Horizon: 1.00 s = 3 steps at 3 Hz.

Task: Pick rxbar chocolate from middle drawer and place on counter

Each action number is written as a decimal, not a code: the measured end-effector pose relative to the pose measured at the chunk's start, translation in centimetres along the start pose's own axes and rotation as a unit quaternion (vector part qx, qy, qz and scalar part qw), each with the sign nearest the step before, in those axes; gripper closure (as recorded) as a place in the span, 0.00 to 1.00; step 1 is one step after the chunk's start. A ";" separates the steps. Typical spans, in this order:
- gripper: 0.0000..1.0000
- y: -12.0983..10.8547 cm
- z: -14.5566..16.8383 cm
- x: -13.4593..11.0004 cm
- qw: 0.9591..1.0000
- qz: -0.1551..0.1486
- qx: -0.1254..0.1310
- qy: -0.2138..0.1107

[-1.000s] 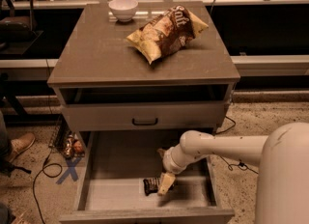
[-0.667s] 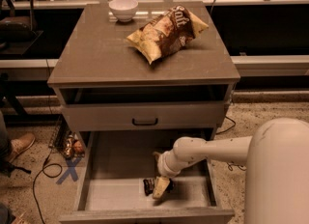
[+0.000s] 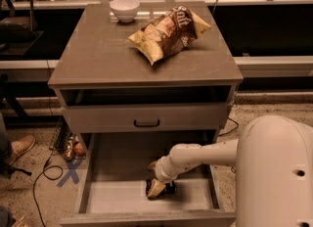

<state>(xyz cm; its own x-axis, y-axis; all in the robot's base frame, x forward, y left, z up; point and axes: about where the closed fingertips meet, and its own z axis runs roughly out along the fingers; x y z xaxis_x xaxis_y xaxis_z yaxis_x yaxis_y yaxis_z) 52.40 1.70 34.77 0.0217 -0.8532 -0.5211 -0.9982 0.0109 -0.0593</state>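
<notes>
The rxbar chocolate (image 3: 169, 188) lies flat near six o'clock on the middle drawer (image 3: 117, 196) floor. The gripper (image 3: 156, 188) is down on its nine o'clock end; it is partly open, not yet holding the bar; I cannot tell whether it is closing. The bar is likely light, slightly bendy and slick-wrapped, so pinch across its narrow width.

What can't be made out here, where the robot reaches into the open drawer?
Camera view: the claw sits low in the middle drawer, covering most of the rxbar chocolate; only dark parts show on both sides of the finger.
Camera view: the wrapper's lettering is too small to read.
Camera view: the drawer's right front corner is hidden behind the robot's white body.
</notes>
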 end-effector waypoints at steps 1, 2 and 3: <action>0.71 -0.1 -0.4 -0.2 1.000 -0.001 0.001 0.001; 0.94 -0.1 -0.6 -0.4 1.000 -0.001 0.001 0.001; 1.00 -0.5 -4.5 -0.7 1.000 -0.009 0.014 -0.008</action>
<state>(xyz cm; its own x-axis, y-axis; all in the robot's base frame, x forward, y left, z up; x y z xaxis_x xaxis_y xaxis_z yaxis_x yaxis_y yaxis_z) 52.61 -0.08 39.03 0.0412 -0.8450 -0.5332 -0.9957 0.0096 -0.0923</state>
